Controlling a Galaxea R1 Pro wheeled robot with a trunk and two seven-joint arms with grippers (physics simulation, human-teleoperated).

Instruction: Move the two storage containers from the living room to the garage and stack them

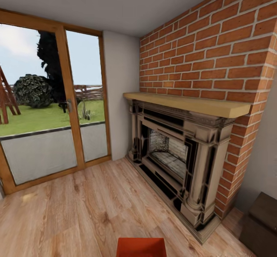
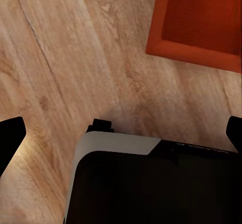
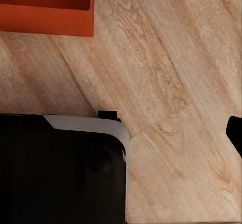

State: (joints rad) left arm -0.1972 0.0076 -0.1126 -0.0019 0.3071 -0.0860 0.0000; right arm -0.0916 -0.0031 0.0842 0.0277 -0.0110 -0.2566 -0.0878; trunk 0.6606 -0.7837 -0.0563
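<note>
Head view, room: living room with a red brick fireplace under a wooden mantel, a glass door to the garden, a dark bench at the right edge.
Head view, container: one red-orange storage container sits on the wood-plank floor at the bottom edge of the picture, close in front of the robot, well apart from the fireplace base.
Left wrist view: the container lies on the planks beyond the robot's base; dark fingertips show at both sides, wide apart, nothing between them. Left gripper: spread, empty, above the floor and off to one side of the bin.
Right wrist view: the container's wall lies at the far side of the base; only one fingertip shows, so I cannot tell how the right gripper stands.
Handling, as a judgement: rigid, light, smooth-walled and likely slippery; an open top with no lid, so the rim of a long wall, or both end walls with two arms, looks the best hold.
Second container: not located here.
</note>
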